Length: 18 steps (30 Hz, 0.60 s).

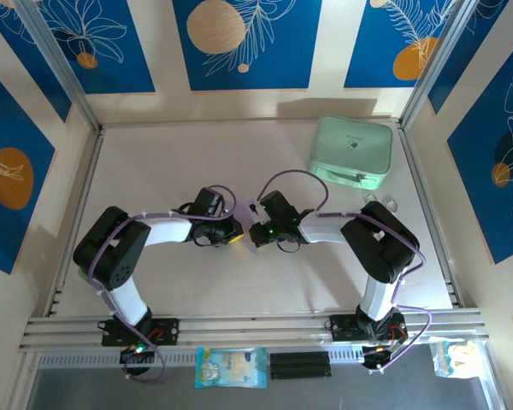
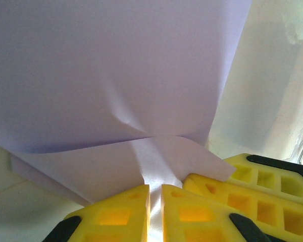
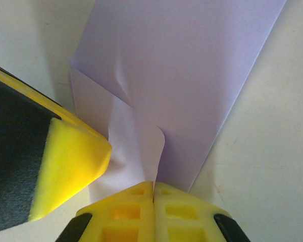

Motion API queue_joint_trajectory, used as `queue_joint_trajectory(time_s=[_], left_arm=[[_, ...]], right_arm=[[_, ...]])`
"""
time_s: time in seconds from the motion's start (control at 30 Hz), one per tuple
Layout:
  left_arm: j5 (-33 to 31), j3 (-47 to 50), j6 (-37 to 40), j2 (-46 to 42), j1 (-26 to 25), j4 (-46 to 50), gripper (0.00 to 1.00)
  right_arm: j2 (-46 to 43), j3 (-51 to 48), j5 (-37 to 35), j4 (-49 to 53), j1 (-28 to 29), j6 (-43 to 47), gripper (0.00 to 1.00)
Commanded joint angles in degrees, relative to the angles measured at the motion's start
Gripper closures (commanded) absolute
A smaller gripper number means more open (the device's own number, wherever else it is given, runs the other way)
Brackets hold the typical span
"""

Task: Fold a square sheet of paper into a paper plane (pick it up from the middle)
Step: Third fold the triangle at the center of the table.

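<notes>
Overhead, mint case [image 1: 350, 152]; closer, left pincer [image 2: 155, 191], right pincer [image 3: 154, 185] pinching paper [image 3: 182, 65].

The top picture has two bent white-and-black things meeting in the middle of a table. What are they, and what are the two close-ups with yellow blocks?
Those are a robot's left arm and right arm, bolted to the near edge of the table, seen from a camera above and behind them. Each ends in a gripper with two yellow fingers. The other two pictures come from small cameras on the wrists, looking along those fingers. The left gripper is still slightly open, and the right gripper is shut on one sheet of paper, pale lilac and creased, pinching it. A mint-green case lies at the table's far right, away from both arms.
</notes>
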<state>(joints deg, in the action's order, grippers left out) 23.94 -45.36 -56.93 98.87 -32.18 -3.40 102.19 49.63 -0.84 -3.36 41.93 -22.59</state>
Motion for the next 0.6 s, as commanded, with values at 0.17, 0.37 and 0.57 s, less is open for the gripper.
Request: queue_joint_trajectory(time_s=[0.17, 0.37, 0.57], left_arm=[[-1.24, 0.85, 0.24, 0.89, -0.42, 2.21, 0.85], [-1.49, 1.23, -0.46, 1.26, -0.34, 2.17, 0.86], [-1.88, 1.59, -1.2, 1.33, -0.26, 2.04, 0.87]], right_arm=[[2.06, 0.04, -0.04, 4.56, -0.2, -0.77, 0.96], [1.88, 0.3, 0.31, 4.71, -0.27, -1.02, 0.95], [1.18, 0.66, 0.84, 4.9, -0.44, -1.4, 0.93]])
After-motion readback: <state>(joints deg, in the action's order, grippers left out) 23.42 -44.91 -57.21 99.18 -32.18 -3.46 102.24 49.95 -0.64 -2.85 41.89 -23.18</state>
